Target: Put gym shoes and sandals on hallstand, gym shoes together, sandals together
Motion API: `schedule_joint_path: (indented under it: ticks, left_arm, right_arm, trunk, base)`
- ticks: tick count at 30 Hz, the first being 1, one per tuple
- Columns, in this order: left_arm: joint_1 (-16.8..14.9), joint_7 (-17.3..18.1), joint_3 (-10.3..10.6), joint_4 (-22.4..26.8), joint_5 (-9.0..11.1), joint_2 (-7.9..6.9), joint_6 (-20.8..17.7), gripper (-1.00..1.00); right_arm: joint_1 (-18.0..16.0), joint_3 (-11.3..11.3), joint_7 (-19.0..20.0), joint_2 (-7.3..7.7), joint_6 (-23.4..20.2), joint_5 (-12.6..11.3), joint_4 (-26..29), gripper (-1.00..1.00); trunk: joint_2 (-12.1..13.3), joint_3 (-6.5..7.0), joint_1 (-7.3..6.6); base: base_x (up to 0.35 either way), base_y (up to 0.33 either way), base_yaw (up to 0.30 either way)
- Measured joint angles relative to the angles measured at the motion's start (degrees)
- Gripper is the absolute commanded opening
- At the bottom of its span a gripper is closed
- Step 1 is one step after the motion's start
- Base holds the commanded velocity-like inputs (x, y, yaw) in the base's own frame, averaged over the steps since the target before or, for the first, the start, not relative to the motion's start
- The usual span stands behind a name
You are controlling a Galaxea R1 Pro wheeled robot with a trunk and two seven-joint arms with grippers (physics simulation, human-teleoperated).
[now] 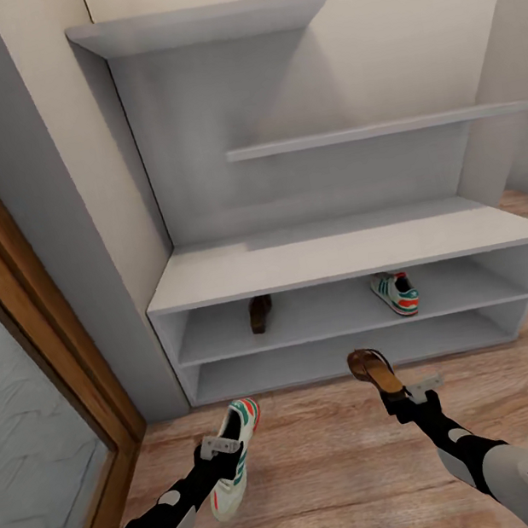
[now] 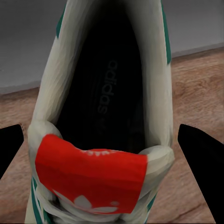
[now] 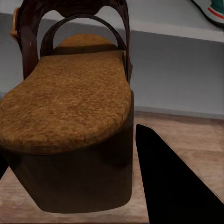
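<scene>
Gripping a sneaker (image 1: 235, 455) in the left gripper (image 1: 219, 460) and a sandal (image 1: 375, 371) by its heel in the right gripper (image 1: 406, 399) before the rack (image 1: 340, 252), either may slip or strike a shelf edge.

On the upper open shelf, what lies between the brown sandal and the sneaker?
Nothing: in the head view, bare shelf separates the sandal from the sneaker.

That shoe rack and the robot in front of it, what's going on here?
The robot is tidying shoes onto the hallstand. Its left gripper holds a gym shoe and its right gripper holds a sandal, both in front of the rack. The other sandal and gym shoe already sit on the upper low shelf, far apart.
</scene>
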State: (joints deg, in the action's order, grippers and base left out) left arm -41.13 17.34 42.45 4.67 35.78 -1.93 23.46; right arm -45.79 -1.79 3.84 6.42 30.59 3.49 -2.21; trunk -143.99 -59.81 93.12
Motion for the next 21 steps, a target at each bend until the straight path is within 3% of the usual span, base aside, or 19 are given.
schedule_joint_path:
  ticks: [21]
  left_arm:
    - [0.00, 0.00, 0.00, -0.07, 0.00, 0.00, 0.00, -1.00]
  right_arm:
    - [0.17, 0.04, 0.00, 0.00, 0.00, -0.02, 0.01, -1.00]
  trunk:
    - [0.00, 0.00, 0.00]
  base:
    - [-0.073, 0.014, 0.000]
